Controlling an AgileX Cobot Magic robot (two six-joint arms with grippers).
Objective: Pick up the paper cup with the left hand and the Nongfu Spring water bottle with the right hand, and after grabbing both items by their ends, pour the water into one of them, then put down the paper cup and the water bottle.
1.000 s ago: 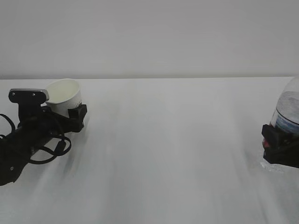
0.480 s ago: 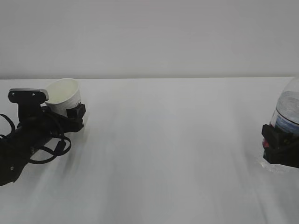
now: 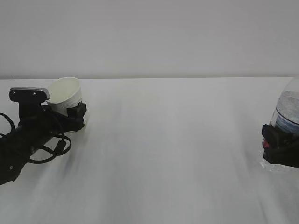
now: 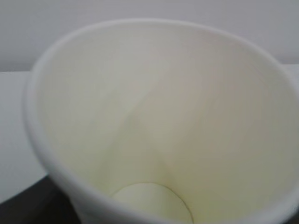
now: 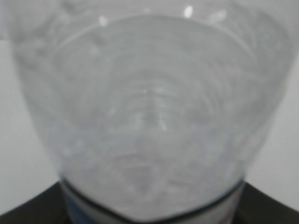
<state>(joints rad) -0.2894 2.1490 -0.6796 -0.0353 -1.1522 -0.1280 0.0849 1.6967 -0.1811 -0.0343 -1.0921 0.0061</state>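
White table [image 3: 177, 154] before a plain grey wall [image 3: 154, 37].

Light is even and diffuse across the white table [image 3: 177, 140], with no clear single source and no hard glare. Soft grey streaks run across the tabletop toward the near edge, and a faint shadow lies beside the left hand [image 3: 77, 113] on its near right. The exterior view is low in contrast and slightly soft; the black arm parts read as near-featureless dark masses. In the left wrist view the paper cup [image 4: 159, 121] fills the picture, blurred at its near rim. The right wrist view is heavily out of focus; the Nongfu Spring water bottle [image 5: 149, 121] shows small bright specks near its top.
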